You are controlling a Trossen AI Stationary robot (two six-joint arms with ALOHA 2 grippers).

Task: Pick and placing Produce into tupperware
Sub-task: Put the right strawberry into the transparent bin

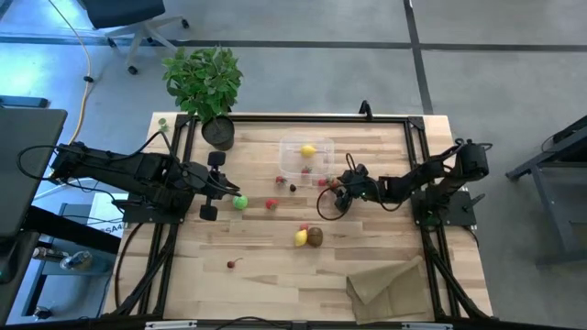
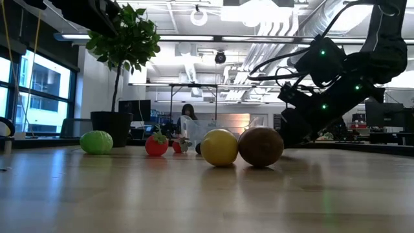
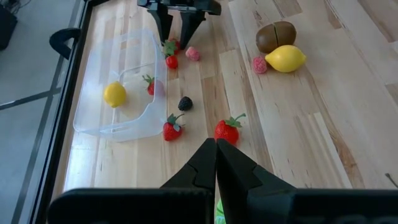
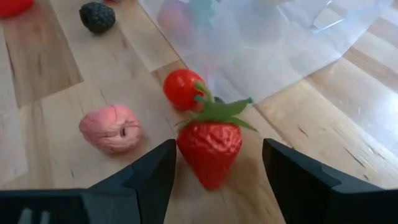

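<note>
The clear tupperware stands at the table's far middle with a yellow lemon and a strawberry inside. My right gripper is low at the container's near right corner, open. Its fingers stand on either side of a red strawberry that lies on the wood. A small red berry, a pink berry and a blackberry lie close by. A second lemon and the brown kiwi lie side by side nearer the front. My left gripper hangs shut above the table's left side, by the green lime.
Two more strawberries lie on the wood in front of the container, and a cherry lies toward the near left. A tan cloth lies at the near right corner. A potted plant stands at the far left.
</note>
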